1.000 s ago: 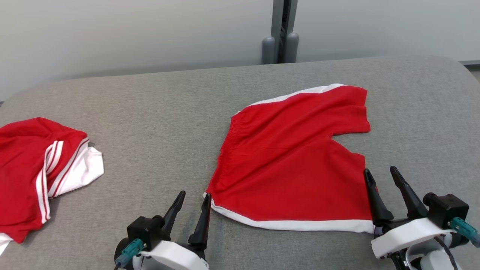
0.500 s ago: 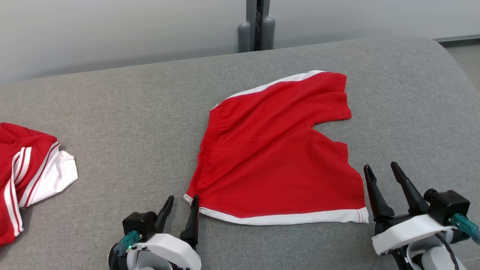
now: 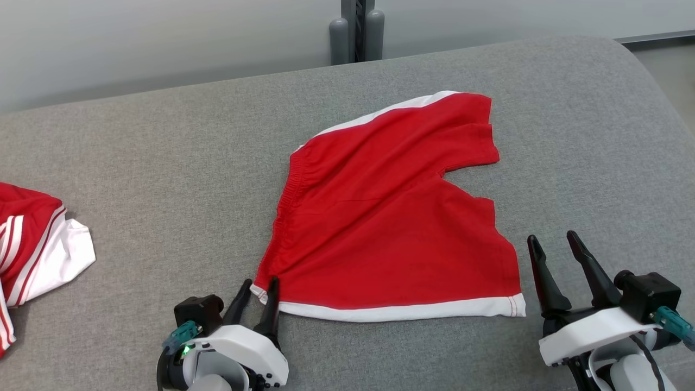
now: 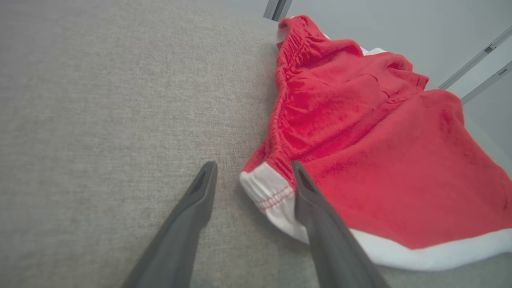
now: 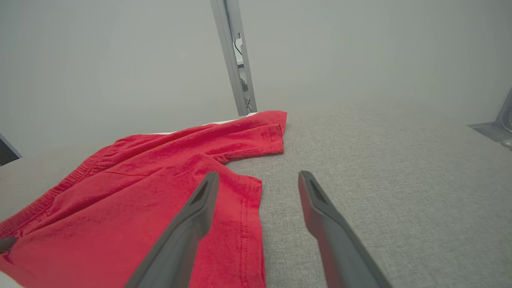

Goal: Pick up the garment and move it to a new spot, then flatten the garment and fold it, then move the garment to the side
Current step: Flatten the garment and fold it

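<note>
Red shorts [image 3: 391, 228] lie spread mostly flat on the grey padded table [image 3: 163, 174], ahead of and between the two grippers, with the waistband toward the left one.

Left gripper [image 3: 261, 281]: low at the near waistband corner. In the left wrist view the white-trimmed corner [image 4: 266, 192] sits in the gap between the fingers, the right-hand finger lying over the cloth and the left-hand one over bare table. The jaws are apart but narrower than the right gripper's, and there is no pinch on the cloth yet.

Right gripper [image 3: 551, 237]: jaws wide, holding nothing. It is parked just off the near leg corner. In the right wrist view the leg hem [image 5: 250, 224] runs beside its left-hand finger, with bare table between and beyond the fingers.

A second red-and-white garment [image 3: 32, 244] lies well off to the left gripper's outer side and is not part of this.

Step, as I judge it: flattening looks about done and this is the grab for the fold.

The next move likely needs the left jaws to clamp the waistband corner. The right gripper should shift inward so the hem sits between its fingers, then clamp. Both then lift together and carry the near edge forward over the far one.

Risk: a thin edge may slip out, or the jaws may pinch only the top layer.
</note>
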Controlling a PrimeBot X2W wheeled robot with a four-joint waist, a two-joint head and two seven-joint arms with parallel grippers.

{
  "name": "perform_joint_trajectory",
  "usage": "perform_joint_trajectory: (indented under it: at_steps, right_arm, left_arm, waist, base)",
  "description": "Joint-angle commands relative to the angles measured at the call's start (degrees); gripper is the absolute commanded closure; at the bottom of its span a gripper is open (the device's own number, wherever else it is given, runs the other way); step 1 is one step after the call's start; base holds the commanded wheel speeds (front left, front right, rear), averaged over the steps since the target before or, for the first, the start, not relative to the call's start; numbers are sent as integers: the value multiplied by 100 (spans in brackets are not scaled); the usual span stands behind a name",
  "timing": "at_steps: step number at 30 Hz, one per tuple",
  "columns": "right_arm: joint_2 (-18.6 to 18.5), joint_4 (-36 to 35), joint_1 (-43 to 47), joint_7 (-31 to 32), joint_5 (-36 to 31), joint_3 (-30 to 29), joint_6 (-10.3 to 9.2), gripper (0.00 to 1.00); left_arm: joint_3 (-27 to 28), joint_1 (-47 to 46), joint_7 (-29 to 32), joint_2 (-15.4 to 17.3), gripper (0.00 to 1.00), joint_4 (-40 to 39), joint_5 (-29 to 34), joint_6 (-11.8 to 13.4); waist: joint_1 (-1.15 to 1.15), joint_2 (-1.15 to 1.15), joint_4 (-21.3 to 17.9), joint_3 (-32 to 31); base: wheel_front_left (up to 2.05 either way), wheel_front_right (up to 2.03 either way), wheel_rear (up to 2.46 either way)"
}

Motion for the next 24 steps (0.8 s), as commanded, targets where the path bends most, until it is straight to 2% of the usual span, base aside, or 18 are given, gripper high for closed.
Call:
perform_joint_trajectory:
  at_steps: [1, 12, 24]
  right_arm:
    - [-9, 54, 21, -9, -11, -40, 0, 0]
    - [271, 796, 257, 223, 446, -59, 0, 0]
    - [520, 1669, 147, 460, 1262, 239, 0, 0]
  left_arm:
    - [-1, -96, -23, 30, 100, 11, -40, -25]
    - [115, 64, -23, 32, 100, -300, 130, -128]
    - [-36, 108, -23, 29, 100, -556, 137, -126]
  waist:
    - [0, 0, -1, 5]
    - [0, 0, 90, -48]
    - [0, 0, 243, -60]
  base:
    - [0, 0, 0]
    - [0, 0, 0]
    - [0, 0, 0]
